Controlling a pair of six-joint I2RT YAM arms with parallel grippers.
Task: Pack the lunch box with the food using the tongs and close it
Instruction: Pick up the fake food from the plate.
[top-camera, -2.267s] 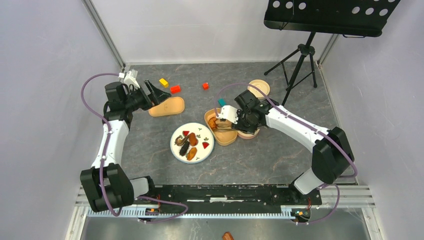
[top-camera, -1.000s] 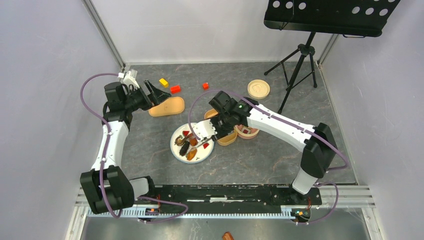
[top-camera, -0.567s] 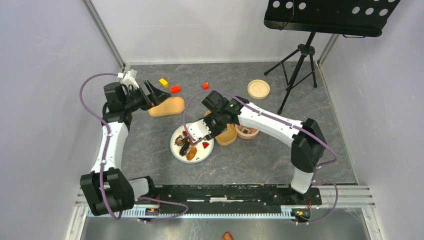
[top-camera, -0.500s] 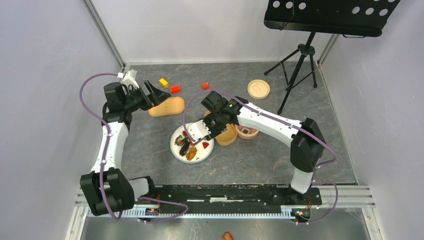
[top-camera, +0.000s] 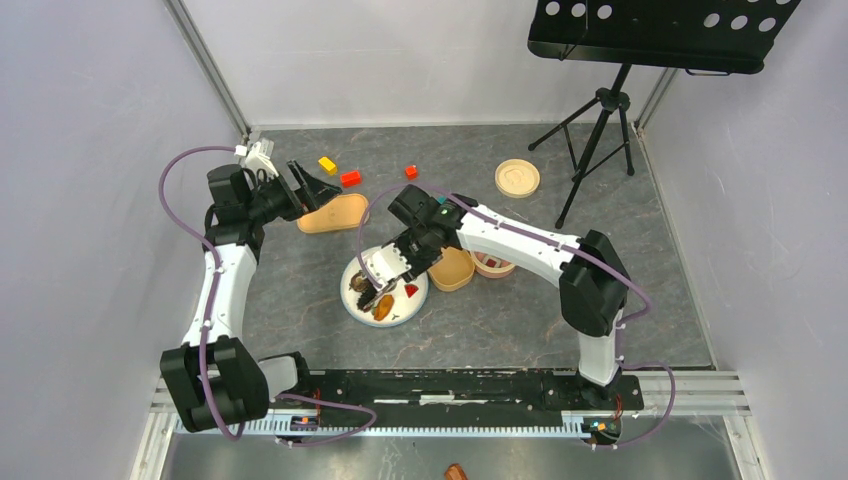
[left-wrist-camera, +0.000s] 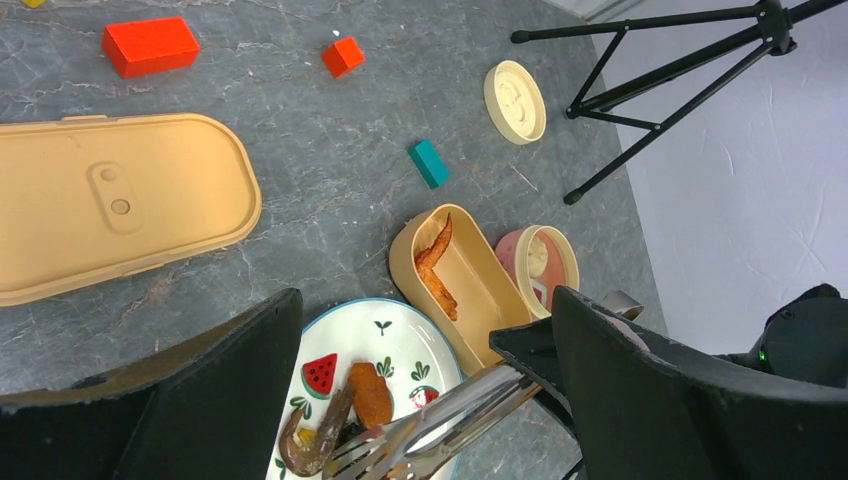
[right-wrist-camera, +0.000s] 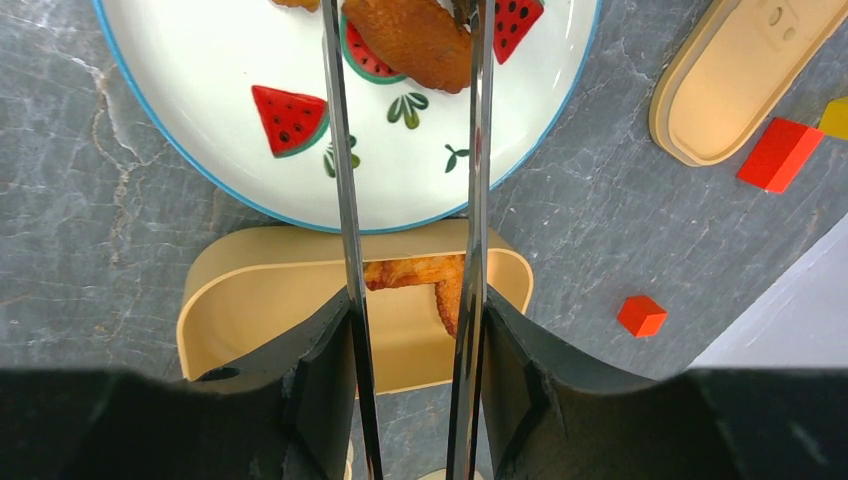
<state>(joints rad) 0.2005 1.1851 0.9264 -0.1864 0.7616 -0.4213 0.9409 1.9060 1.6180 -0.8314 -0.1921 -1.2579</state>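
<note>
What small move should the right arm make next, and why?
Probably close the right fingers a little more, so that the tongs pinch. Their two arms stand on either side of an orange-brown fried piece on the plate, and the piece does not look lifted yet.

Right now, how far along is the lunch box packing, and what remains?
Done: one orange-brown fried strip lies in the tan oval lunch box. In hand: the right gripper holds the slim metal tongs, their arms either side of a fried chunk on the white plate. To do: the other plate pieces, then the tan lid, lying apart near the open left gripper.
</note>
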